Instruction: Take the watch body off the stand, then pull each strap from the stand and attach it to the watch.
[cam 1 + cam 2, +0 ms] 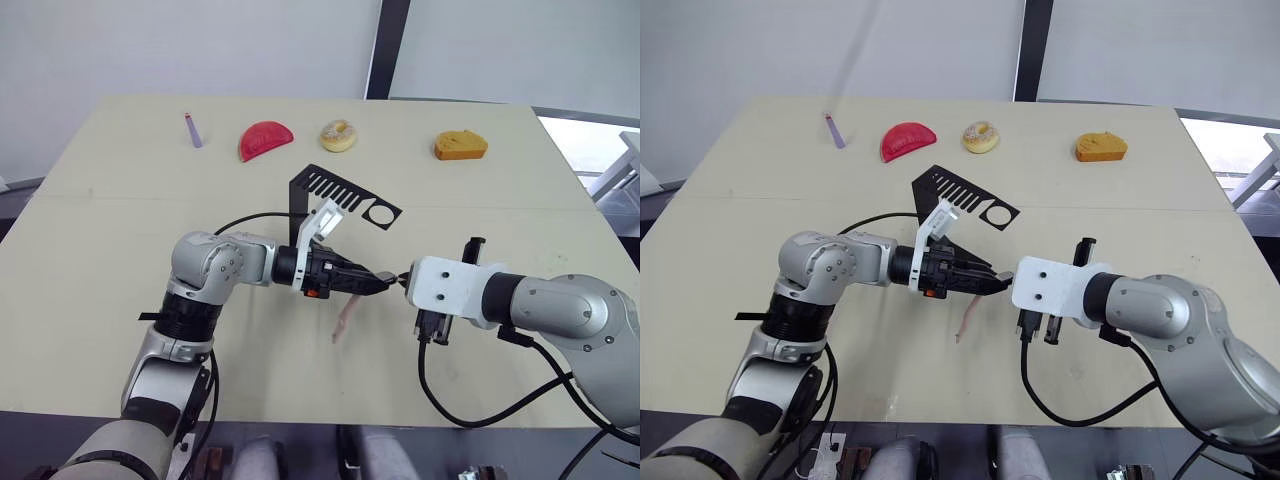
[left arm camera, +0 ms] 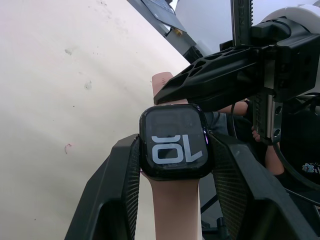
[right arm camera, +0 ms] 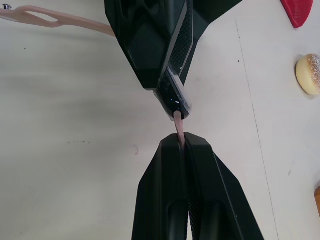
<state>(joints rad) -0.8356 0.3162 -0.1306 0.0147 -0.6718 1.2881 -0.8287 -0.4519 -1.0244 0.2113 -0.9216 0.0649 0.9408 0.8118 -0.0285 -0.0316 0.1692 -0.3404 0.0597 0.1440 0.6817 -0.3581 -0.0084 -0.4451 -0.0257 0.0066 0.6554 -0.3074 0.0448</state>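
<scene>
Left wrist view: left claw (image 2: 172, 200) clenched on watch (image 2: 174, 149) by its sides, screen w/ light digits facing cam. One strap (image 1: 345, 320) already on the watch, hanging down toward tabletop (image 1: 100, 260). Right claw (image 3: 184, 145) clenched on 2nd strap (image 3: 178, 125), its end touching the watch edge. Both claws meet mid-tabletop, just near of stand (image 1: 335, 195). Far edge: purple stick (image 1: 193, 130), red slice (image 1: 264, 139), donut (image 1: 338, 135), orange piece (image 1: 460, 146).
</scene>
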